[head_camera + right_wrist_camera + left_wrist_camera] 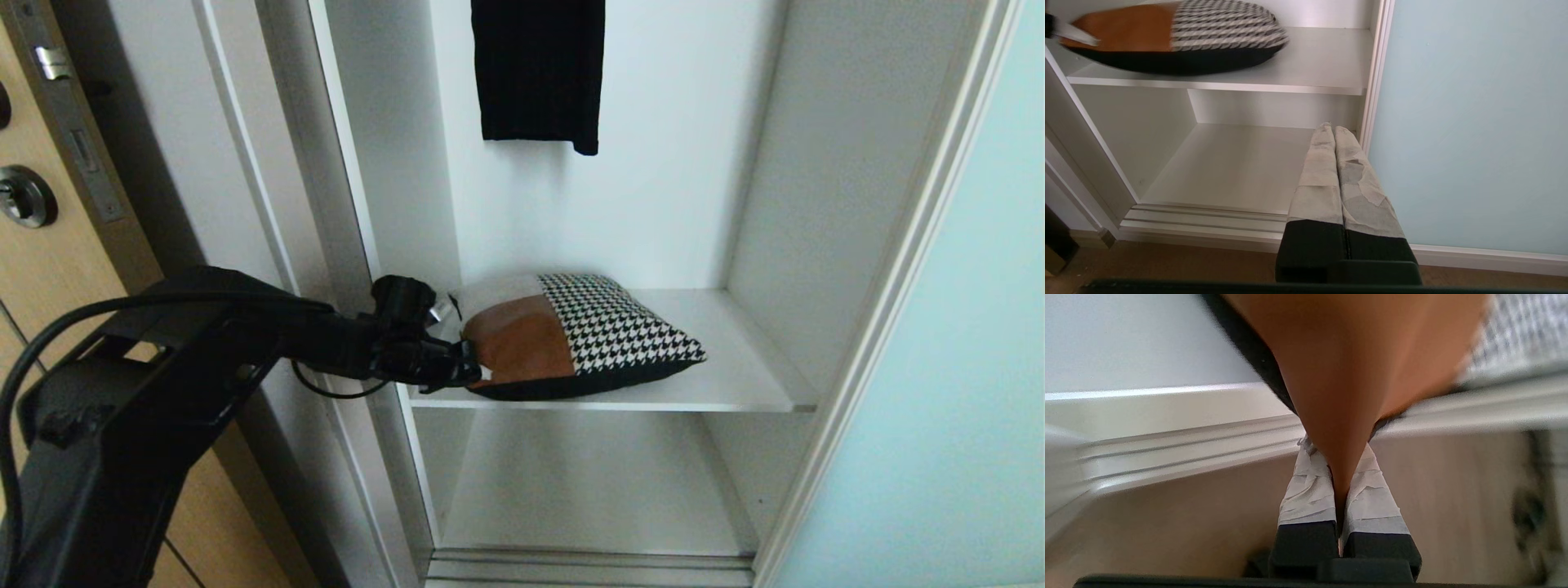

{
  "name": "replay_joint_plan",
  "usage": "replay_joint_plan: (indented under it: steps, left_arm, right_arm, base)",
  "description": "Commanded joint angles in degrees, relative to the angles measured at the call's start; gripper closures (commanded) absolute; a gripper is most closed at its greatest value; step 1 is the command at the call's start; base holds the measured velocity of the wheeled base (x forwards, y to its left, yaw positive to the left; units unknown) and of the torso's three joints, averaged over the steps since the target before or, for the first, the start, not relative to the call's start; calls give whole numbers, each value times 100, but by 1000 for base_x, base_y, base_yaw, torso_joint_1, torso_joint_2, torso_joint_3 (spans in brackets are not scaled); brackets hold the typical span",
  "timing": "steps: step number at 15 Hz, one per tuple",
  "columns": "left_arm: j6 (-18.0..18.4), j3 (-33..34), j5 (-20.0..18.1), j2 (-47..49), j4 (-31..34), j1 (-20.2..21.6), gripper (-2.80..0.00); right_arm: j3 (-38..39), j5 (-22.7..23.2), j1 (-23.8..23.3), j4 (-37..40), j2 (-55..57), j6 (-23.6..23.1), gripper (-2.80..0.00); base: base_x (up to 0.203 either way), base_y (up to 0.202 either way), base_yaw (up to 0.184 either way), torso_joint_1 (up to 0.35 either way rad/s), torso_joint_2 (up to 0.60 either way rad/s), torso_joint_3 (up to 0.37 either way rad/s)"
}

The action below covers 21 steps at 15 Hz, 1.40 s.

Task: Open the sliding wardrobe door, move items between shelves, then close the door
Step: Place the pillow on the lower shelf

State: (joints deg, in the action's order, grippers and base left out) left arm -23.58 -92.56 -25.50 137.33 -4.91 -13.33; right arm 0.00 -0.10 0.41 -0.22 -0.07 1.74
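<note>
Clamping the cushion's (584, 339) tan corner, the left claw (469, 363) sits at the upper shelf's (735, 359) edge.

Houndstooth/tan cushion (581, 339) on upper shelf (735, 359), tan corner pinched, aqua wall at right

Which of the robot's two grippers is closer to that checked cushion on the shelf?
The left. The left gripper is shut on the cushion's tan corner, at the shelf front. The right gripper hangs shut and empty, lower down, beside the aqua wall.

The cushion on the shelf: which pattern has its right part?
The cushion shows black-and-white houndstooth there, clearest in the head view.
</note>
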Motion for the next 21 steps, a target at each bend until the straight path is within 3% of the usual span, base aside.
replay_joint_plan:
  steps: [1,3,6,16,19,21]
  left_arm:
    - [-127,76,550,-261,-18,118,0]
    - [-311,229,748,-285,-15,128,0]
    - [-227,650,509,-375,-2,124,0]
    - [-270,1195,337,-496,-8,129,0]
    - [-279,1275,295,-550,-2,137,0]
    - [-293,1289,184,-532,3,137,0]
  right_arm:
    - [0,1,2,-4,-10,2,0]
    - [0,1,2,-4,-10,2,0]
    - [0,1,2,-4,-10,2,0]
    - [9,1,2,-4,-19,-42,0]
    - [-8,81,0,73,-19,-607,0]
    - [-18,120,-6,83,-6,-648,0]
  base:
    - [0,0,0,0,0,0]
    - [0,0,0,0,0,0]
    - [0,0,0,0,0,0]
    - [0,0,0,0,0,0]
    - [0,0,0,0,0,0]
    - [0,0,0,0,0,0]
